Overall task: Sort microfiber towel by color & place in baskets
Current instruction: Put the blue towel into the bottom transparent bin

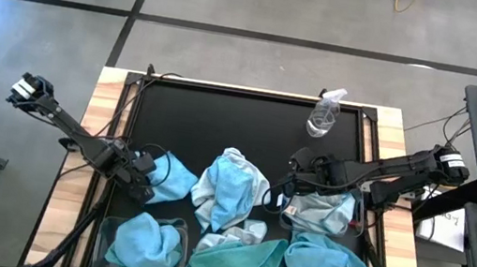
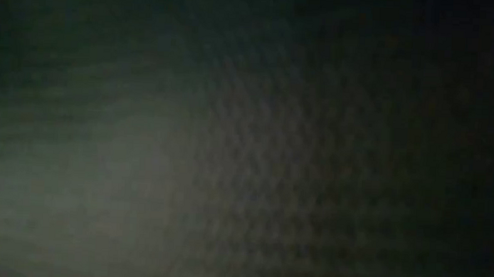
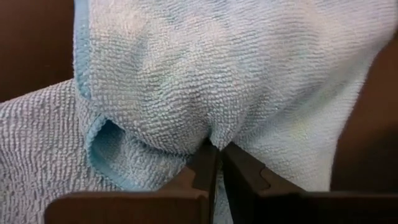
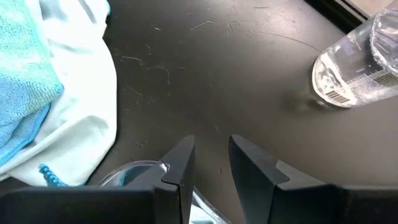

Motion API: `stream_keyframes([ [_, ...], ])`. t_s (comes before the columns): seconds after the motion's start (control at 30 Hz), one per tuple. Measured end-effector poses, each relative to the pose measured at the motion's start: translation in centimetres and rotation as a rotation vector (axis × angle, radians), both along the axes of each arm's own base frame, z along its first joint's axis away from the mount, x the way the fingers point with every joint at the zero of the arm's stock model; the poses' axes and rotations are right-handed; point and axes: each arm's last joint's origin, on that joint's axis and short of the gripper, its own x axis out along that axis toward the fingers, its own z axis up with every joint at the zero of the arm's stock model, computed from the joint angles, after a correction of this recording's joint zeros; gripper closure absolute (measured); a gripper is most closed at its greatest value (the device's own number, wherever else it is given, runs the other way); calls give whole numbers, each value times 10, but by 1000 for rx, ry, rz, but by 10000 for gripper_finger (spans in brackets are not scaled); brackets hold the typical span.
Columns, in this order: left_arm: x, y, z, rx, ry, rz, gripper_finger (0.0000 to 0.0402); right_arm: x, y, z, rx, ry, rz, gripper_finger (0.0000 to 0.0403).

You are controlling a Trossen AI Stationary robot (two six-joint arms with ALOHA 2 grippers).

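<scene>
A blue towel [image 3: 186, 81] is pinched by the left claw [image 1: 144, 183] at the desk's [image 1: 222, 117] 8 o'clock.

The right claw [image 4: 210, 155] is held narrowly open and empty above the basket [image 1: 326, 213] at 4 o'clock. Other towels [image 1: 230, 189] are heaped near 6 o'clock; a bottle [image 1: 324, 113] is seen at 1 o'clock.

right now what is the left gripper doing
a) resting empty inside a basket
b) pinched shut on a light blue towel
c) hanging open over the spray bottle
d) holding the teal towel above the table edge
b: in the left wrist view the left gripper has its fingers closed together with the blue towel bunched and caught between them, and the high view shows that gripper at the same towel on the mat's left side.
</scene>
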Motion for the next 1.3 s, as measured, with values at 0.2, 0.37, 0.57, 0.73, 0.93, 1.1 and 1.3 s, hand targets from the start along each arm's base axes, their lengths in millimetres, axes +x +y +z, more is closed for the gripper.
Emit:
stream_keyframes([
  [0.2, 15, -8, 33, -40, -87, -23, 400, 0, 0, 0, -2, -1, -1, 310],
  [0.37, 30, -15, 84, 21, -232, -131, 401, 0, 0, 0, -1, -5, -1, 310],
  [0.57, 36, -15, 148, 134, -373, -217, 401, 1, 0, 0, -1, -8, -1, 310],
  [0.73, 33, -14, 175, 145, -396, -261, 401, 1, 0, 0, -1, -7, 0, 310],
  [0.93, 33, -22, 183, 32, -370, -409, 401, 1, 0, 0, -1, -6, 1, 310],
  [1.1, 36, -32, 196, -9, -384, -563, 402, 1, 0, 0, 9, -7, 1, 310],
  [1.3, 35, -51, 216, -145, -389, -769, 402, 1, 0, 0, 16, -11, -4, 310],
])
